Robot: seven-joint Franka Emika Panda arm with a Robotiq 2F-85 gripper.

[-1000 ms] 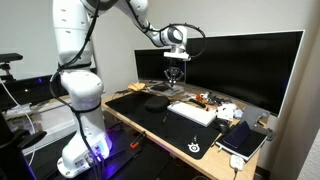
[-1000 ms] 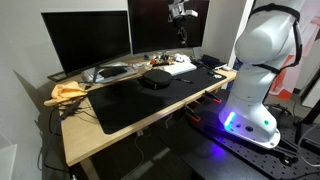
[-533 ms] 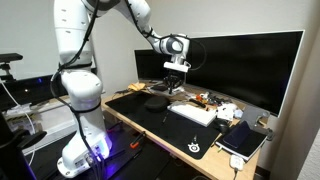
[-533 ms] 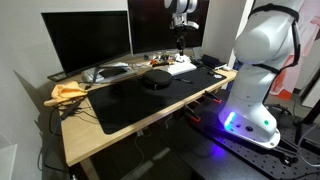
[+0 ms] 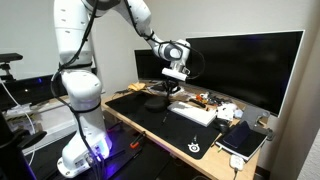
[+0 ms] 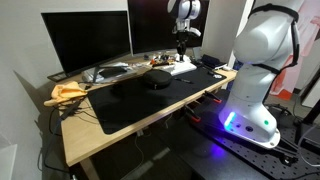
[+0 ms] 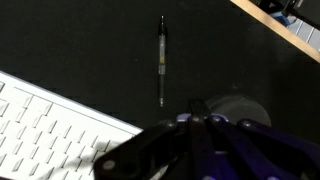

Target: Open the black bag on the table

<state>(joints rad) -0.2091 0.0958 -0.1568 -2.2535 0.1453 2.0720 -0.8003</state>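
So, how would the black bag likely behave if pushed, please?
The black bag looks low and firm, so it would probably keep its shape and slide rather than tip. It is small, so likely light and may slide on the mat.

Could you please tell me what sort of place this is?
Probably an office or lab workstation: a wide monitor, a white keyboard and a black desk mat on a wooden table.

Light wood table [image 6: 75, 138] mostly under a big black mat [image 6: 135, 108], which has the black bag [image 6: 156, 80], a white keyboard [image 5: 192, 113] and a pen [image 7: 161, 60] on it, yellowish cloth [image 6: 68, 93] at one end.
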